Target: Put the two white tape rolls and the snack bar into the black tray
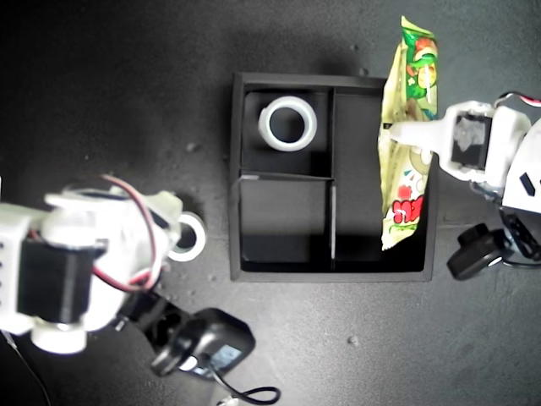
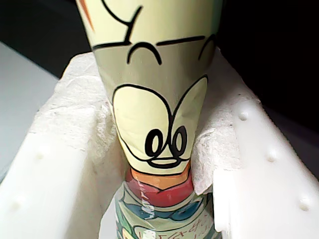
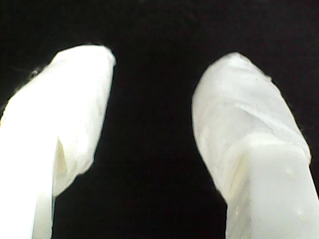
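Progress check: one white tape roll (image 1: 287,123) already sits in the black tray (image 1: 236,182), in the small compartment at about 11 o'clock of the tray in the exterior view. The small compartment below it is bare and so is most of the long one.

The other white tape roll (image 1: 189,235) lies on the tabletop (image 1: 110,85), outside the tray, near 9 o'clock of the tray in the exterior view, partly hidden under an arm there. My second gripper (image 3: 149,134) has its jaws apart with nothing but dark surface between them; I judge it belongs to that arm, but the wrist view shows no roll, so I can't confirm.

The snack bar (image 1: 407,135) is clamped in my first gripper (image 1: 404,132). The first wrist view shows the cartoon wrapper squeezed between both padded fingers (image 2: 70,134). In the exterior view the bar sits over the tray's 3 o'clock wall, overlapping the long compartment's edge. Its long axis runs 12 to 6 o'clock, roughly parallel to the long compartment, with the green crimped end poking past the tray's 12 o'clock wall and the red-lettered end toward 6. I can't tell whether it rests on the wall or hangs above it.

My read: one of three placed, the bar nearly in, second roll untouched.
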Robot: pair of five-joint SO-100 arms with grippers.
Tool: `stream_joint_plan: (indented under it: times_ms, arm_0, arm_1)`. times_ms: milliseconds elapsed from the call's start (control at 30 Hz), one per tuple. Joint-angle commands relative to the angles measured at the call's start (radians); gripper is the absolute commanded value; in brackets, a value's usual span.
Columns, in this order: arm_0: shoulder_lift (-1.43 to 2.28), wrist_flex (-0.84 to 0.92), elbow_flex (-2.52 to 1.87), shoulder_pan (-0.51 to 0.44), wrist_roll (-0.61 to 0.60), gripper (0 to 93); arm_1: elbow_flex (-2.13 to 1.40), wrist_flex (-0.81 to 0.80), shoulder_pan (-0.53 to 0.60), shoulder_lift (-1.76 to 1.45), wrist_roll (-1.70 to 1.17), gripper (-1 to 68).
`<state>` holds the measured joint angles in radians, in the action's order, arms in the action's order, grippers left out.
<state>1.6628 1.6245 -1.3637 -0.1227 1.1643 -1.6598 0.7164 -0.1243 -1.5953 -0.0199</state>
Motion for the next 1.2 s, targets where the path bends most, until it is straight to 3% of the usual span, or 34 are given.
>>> stream_joint_plan:
  times_ms: [0,267,667,833,1167]
  arm_0:
    - [0.19,-0.173,-0.175,-0.026,-0.015,12.0]
    - [0.121,-0.534,-0.423,-0.075,-0.014,13.5]
    - [0.084,-0.704,-0.537,-0.193,0.137,12.6]
    - [0.066,-0.747,-0.577,-0.204,0.16,12.5]
    - [0.072,-0.767,-0.62,-0.183,0.155,12.7]
  arm_1:
    - [0.005,-0.052,0.009,-0.006,-0.006,-0.5]
    - [-0.06,-0.092,0.021,-0.006,0.023,-0.4]
    - [-0.078,-0.069,0.021,-0.006,0.028,0.2]
    - [-0.075,-0.063,0.021,-0.006,0.026,10.4]
    - [-0.043,0.002,0.032,-0.008,0.017,13.9]
